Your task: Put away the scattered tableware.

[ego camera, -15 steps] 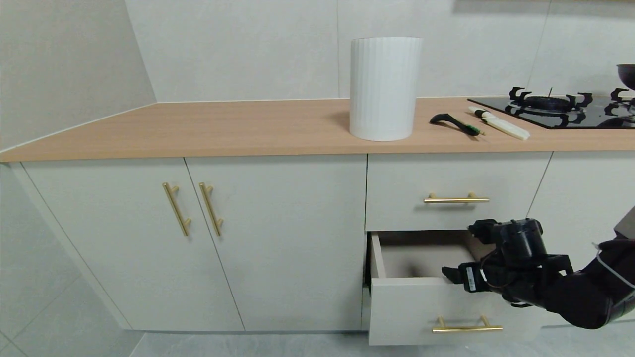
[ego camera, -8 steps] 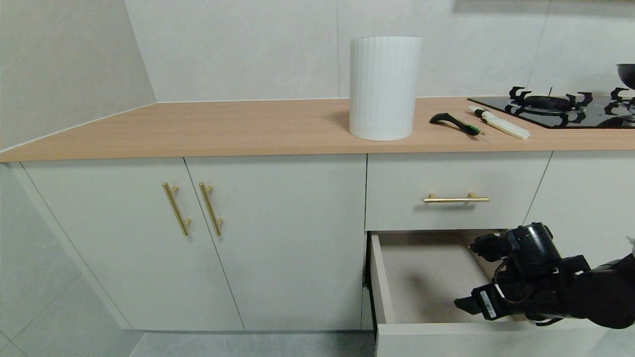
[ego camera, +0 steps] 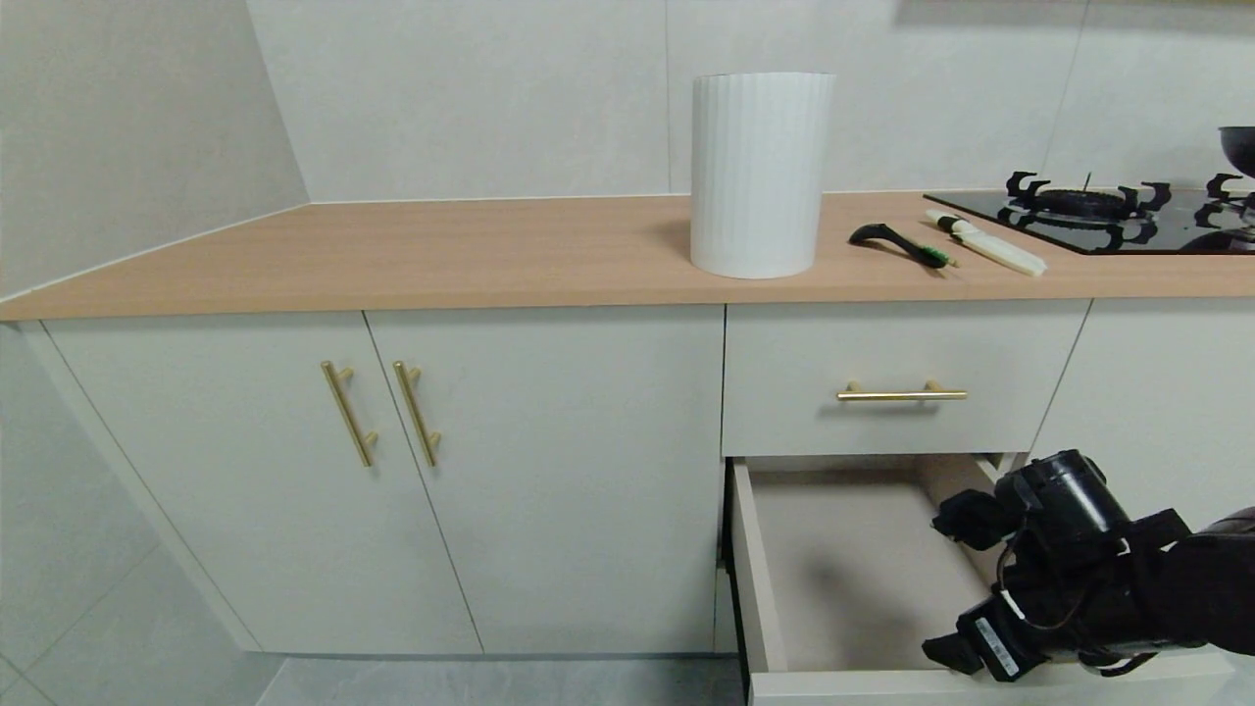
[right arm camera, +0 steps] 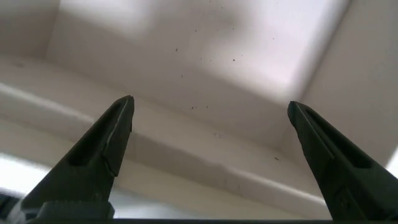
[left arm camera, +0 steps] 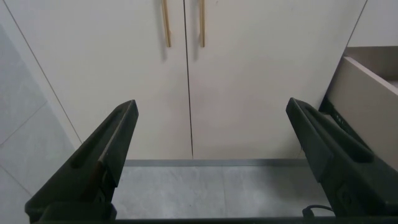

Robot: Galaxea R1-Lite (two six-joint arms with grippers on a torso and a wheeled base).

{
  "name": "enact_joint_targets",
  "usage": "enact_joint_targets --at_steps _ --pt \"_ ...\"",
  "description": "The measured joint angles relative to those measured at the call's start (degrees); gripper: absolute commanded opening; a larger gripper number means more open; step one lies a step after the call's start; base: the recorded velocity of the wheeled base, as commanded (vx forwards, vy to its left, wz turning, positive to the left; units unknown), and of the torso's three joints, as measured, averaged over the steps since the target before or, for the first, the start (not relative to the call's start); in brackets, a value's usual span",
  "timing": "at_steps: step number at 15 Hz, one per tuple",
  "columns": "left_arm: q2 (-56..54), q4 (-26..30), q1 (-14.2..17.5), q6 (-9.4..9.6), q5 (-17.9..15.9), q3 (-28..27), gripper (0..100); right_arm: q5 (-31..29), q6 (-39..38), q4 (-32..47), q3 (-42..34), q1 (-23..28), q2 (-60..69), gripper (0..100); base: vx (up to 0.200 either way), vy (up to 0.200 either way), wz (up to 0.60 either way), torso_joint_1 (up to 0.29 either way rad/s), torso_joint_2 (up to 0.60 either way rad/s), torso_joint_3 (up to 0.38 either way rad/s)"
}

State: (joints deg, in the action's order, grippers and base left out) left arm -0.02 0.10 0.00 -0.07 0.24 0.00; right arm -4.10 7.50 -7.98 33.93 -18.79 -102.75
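Note:
The lower drawer (ego camera: 753,564) stands pulled far out, its pale floor (right arm camera: 205,56) bare. My right gripper (ego camera: 936,585) hangs open at the drawer's front right corner, just over the front panel, with nothing between its fingers (right arm camera: 118,134). On the wooden counter (ego camera: 441,250) lie a black-handled utensil with a green tip (ego camera: 897,243) and a long cream-coloured utensil (ego camera: 985,245), side by side to the right of a tall white ribbed container (ego camera: 760,172). My left gripper (left arm camera: 211,106) is open low in front of the double cabinet doors (left arm camera: 186,74), above the floor.
A black gas hob (ego camera: 1108,211) sits at the counter's right end. The upper drawer (ego camera: 902,394) above the open one is closed. The open drawer's side (left arm camera: 360,93) juts out to the right of the cabinet doors. Grey tiled floor (left arm camera: 205,193) lies below.
The lower drawer has slid much farther out. My right gripper moved toward the camera along with the drawer's front. The counter items stayed put.

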Motion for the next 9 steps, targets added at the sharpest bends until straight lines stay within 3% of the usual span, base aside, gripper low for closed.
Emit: enact_joint_targets --at_steps 9 --pt "0.0 0.0 0.0 0.0 0.0 0.0 100 -0.41 3.61 20.47 0.24 -9.22 9.42 100 0.0 0.0 0.0 0.0 0.0 0.0"
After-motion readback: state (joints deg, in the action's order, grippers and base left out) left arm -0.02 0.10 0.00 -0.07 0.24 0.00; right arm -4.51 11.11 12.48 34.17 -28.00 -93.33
